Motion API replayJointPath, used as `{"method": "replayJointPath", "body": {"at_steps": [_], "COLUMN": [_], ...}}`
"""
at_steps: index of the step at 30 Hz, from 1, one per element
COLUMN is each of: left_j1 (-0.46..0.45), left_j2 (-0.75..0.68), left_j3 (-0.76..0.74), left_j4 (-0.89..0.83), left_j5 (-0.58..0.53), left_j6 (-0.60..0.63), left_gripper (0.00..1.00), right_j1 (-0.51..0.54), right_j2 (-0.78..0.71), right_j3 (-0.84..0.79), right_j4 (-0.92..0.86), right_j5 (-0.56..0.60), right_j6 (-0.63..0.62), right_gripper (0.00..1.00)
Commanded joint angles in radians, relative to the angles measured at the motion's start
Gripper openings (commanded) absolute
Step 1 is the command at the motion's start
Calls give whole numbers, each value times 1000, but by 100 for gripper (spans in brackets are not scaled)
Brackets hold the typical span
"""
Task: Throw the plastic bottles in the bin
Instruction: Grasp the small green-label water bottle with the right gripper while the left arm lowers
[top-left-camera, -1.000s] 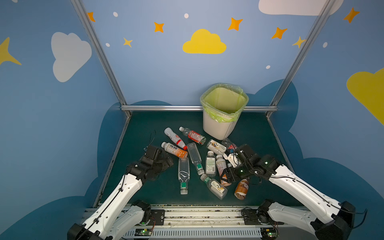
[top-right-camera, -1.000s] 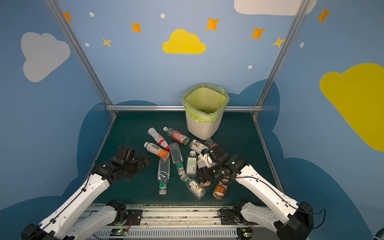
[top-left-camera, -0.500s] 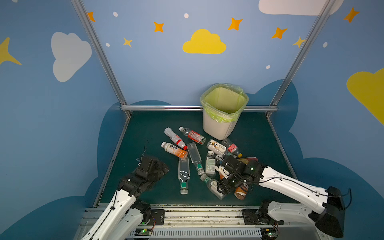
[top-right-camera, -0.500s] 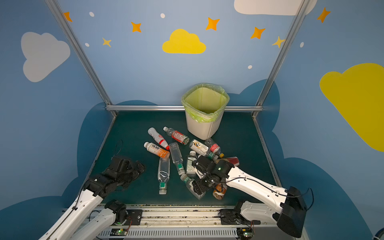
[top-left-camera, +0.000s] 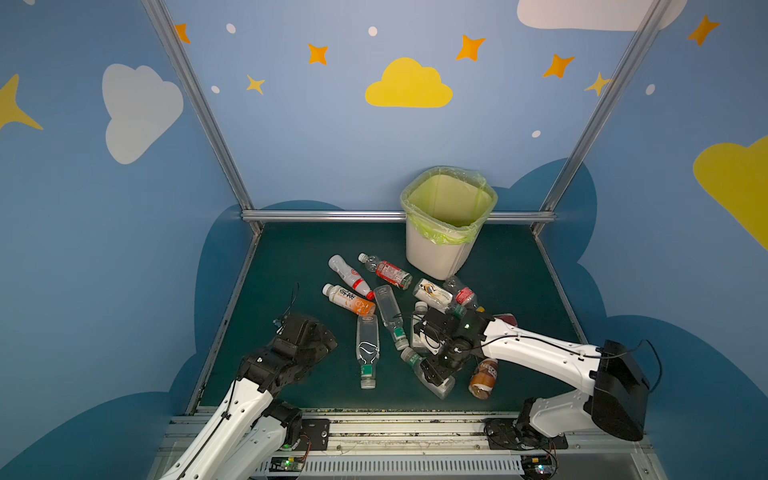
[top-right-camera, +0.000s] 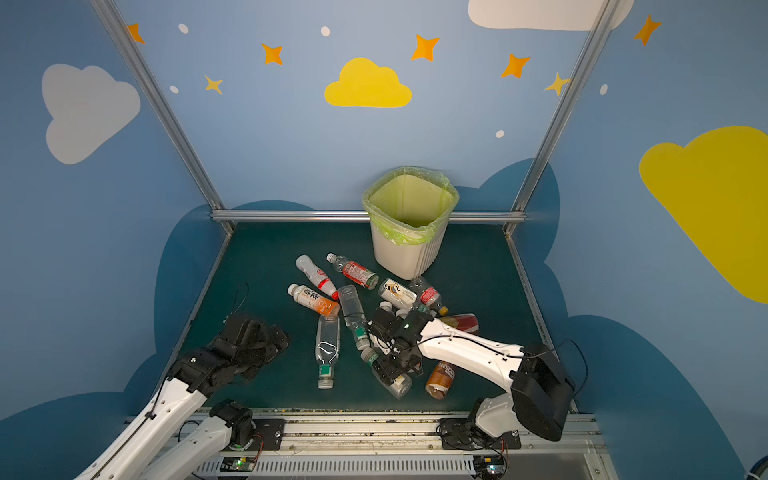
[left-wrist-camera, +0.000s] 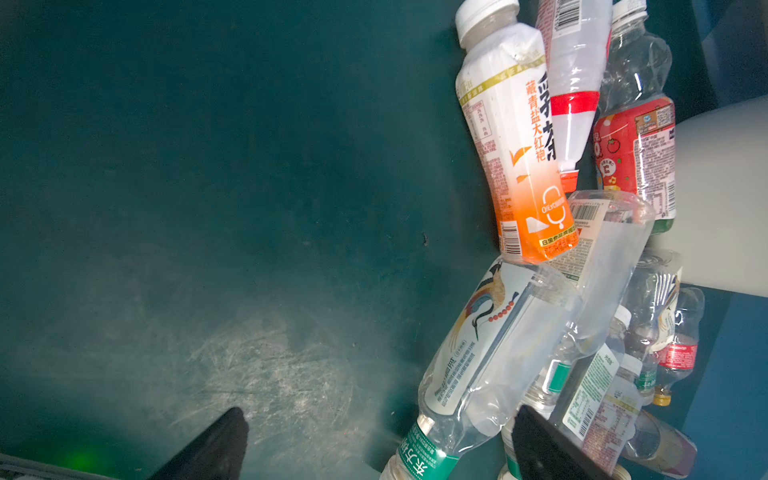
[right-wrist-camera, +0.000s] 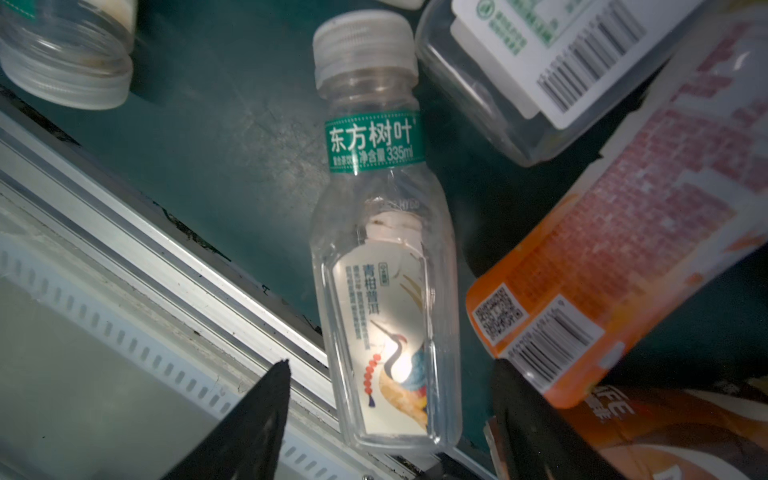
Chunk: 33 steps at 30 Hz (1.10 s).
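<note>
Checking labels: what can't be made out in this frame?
- Bin floor: both top views, hidden behind its near rim.
- Bottles beneath the right arm: top views, arm covers them.
- Left gripper: top views, fingers lost, black on dark mat.
- Orange bottle: right wrist view, blurred, cut by edge.

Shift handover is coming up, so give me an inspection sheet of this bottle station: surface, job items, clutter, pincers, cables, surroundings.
Surface: dark green mat, scuff marks in the left wrist view.
Job's things: plastic bottles lying in a loose pile mid-mat; bin upright at the back, no bottle seen inside.
Clutter: nothing seen.
Pincers: left pincer open, empty, facing the pile; right pincer open, straddling a green-banded clear bottle, not clamped.
Cables: black cable along the right arm, no snag seen.
Surroundings: blue walls with clouds and stars; aluminium frame.
</note>
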Motion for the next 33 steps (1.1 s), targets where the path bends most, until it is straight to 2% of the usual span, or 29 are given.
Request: {"method": "replayJointPath", "body": {"at_steps": [1,10,27,33], "left_j1": [-2,-2,-3,-2], "left_j2": [-2,-3,-154,-175], "left_j3": [20,28,-12,-13], "left_j4": [-21,-32,-138,-161], "left_j5": [-29,-25,-45,-49], "left_j6": [21,25,-7,-3], "left_gripper": [100,100,100,100], "right_j1": [13,48,63,64], "right_j2": [42,122,199,216], "right_j3": [41,74,72,72], "right_j4": [-17,-47,-39,-36], "right_j5": [17,54,67,54], "right_j6": [-38,-37,1,8], "right_gripper": [77,77,76,58]}}
